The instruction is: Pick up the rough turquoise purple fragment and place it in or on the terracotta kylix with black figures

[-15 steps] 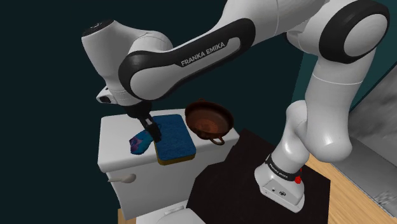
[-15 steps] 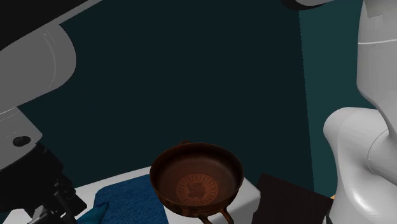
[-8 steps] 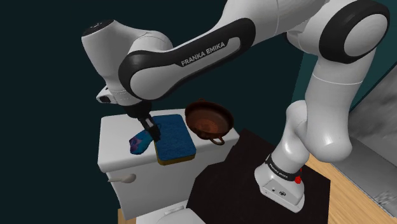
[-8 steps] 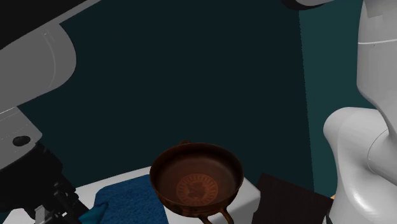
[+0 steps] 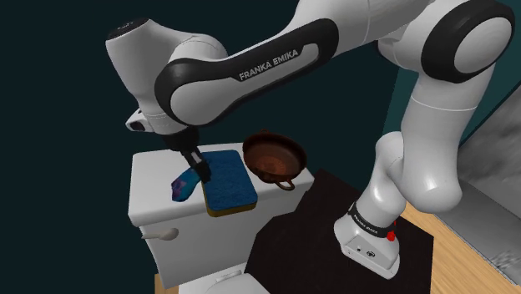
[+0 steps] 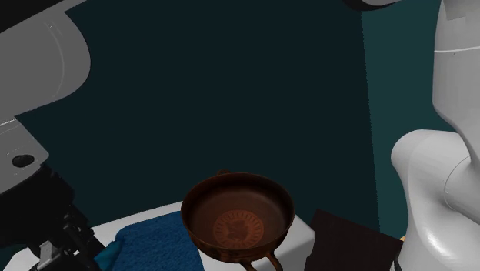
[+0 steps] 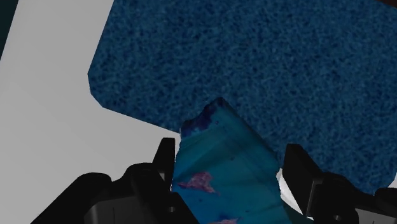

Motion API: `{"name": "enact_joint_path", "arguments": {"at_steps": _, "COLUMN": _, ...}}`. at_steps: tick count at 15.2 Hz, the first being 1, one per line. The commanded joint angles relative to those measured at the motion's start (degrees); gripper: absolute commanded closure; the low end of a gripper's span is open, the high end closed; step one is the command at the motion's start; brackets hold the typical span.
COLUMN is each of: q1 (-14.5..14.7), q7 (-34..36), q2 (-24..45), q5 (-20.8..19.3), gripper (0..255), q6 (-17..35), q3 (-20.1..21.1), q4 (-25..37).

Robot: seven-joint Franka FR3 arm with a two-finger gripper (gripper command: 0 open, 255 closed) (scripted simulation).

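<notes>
The scene was dim. The wall [image 5: 50,83] was near black, while the arm [image 5: 434,108] caught soft light from above, with a pale sheen on its upper curves and grey shade beneath. The kylix [image 6: 238,219] glowed dull inside

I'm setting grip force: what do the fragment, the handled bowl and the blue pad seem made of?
The fragment: maybe stone or fired clay, matte; blotchy turquoise and purple faces, jagged tip. The kylix: probably terracotta, reddish-brown with a soft sheen and dark figures inside. The blue pad: likely sponge or cloth, from its grainy, speckled matte surface.
</notes>
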Motion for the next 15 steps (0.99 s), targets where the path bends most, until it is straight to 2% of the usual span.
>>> {"name": "enact_joint_path", "arguments": {"at_steps": 1, "q1": 0.0, "q7": -0.2, "q2": -0.5, "q5": 0.1, "gripper": 255, "q6": -1.4, "q3": 0.0, "q4": 0.9}}
{"name": "enact_joint_path", "arguments": {"at_steps": 15, "q1": 0.1, "q7": -1.4, "q2": -3.1, "q5": 0.6, "gripper": 255, "q6": -11.2, "q3": 0.2, "q4": 8.3}}
